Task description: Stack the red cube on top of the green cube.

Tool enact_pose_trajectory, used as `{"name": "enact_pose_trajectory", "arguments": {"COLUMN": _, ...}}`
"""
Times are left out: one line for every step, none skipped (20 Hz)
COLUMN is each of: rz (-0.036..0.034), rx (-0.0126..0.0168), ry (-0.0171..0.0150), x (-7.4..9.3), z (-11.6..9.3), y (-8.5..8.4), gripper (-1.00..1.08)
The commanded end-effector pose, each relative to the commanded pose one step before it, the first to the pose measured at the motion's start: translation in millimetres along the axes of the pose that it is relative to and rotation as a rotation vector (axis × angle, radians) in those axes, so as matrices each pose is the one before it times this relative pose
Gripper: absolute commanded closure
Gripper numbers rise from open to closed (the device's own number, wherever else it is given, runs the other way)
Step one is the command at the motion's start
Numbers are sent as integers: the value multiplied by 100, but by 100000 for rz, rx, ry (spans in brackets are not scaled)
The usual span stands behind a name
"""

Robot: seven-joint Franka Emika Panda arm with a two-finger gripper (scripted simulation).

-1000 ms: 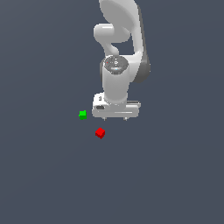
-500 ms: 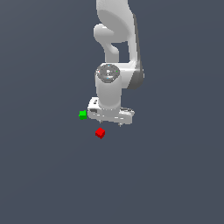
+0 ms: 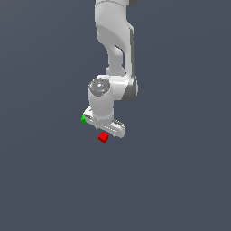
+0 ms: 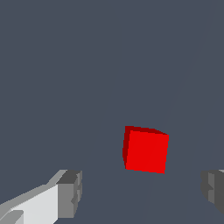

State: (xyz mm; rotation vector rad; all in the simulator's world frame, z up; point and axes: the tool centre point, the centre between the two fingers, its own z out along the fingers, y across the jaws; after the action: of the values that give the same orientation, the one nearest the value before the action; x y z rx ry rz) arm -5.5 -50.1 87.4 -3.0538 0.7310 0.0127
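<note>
wrist view shows the gripper spread wide over the red cube (green cube mostly hidden).

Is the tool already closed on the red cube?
No: in the wrist view the red cube sits untouched on the floor between the tool's two widely parted fingers.

The tool stands with its fingers spread wide, and the red cube sits in line with the gap, with bare counter on every side of it. In the exterior view the green cube is mostly hidden behind the tool body, near the red cube but apart from it. Open counter surrounds both.
</note>
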Motion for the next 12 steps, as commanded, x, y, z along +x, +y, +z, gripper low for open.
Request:
{"name": "enact_pose_trajectory", "arguments": {"rz": 5257, "rx": 11, "ry": 447, "x": 283, "z": 747, "y": 701, "gripper": -92}}
{"name": "enact_pose_trajectory", "arguments": {"rz": 1570, "rx": -3, "ry": 106, "x": 81, "z": 233, "y": 220, "gripper": -92}}
{"name": "enact_pose_trajectory", "arguments": {"rz": 1359, "rx": -1, "ry": 90, "x": 69, "z": 202, "y": 190, "gripper": -92}}
{"name": "enact_pose_trajectory", "arguments": {"rz": 1147, "rx": 2, "ry": 74, "x": 57, "z": 171, "y": 160, "gripper": -92}}
{"name": "enact_pose_trajectory", "arguments": {"rz": 930, "rx": 5, "ry": 56, "x": 44, "z": 140, "y": 128, "gripper": -92}}
{"name": "enact_pose_trajectory", "arguments": {"rz": 717, "rx": 9, "ry": 39, "x": 31, "z": 108, "y": 99, "gripper": -92}}
{"name": "enact_pose_trajectory", "arguments": {"rz": 502, "rx": 13, "ry": 21, "x": 19, "z": 77, "y": 69, "gripper": -92}}
{"name": "enact_pose_trajectory", "arguments": {"rz": 284, "rx": 17, "ry": 3, "x": 5, "z": 45, "y": 37, "gripper": -92}}
{"name": "enact_pose_trajectory", "arguments": {"rz": 68, "rx": 11, "ry": -7, "x": -6, "z": 14, "y": 4, "gripper": -92}}
{"name": "enact_pose_trajectory", "arguments": {"rz": -563, "rx": -69, "ry": -86, "x": -24, "z": -58, "y": -32, "gripper": -92}}
{"name": "enact_pose_trajectory", "arguments": {"rz": 0, "rx": 0, "ry": 0, "x": -2, "z": 34, "y": -2, "gripper": -92}}
{"name": "enact_pose_trajectory", "arguments": {"rz": 0, "rx": 0, "ry": 0, "x": -5, "z": 102, "y": -5, "gripper": -92}}
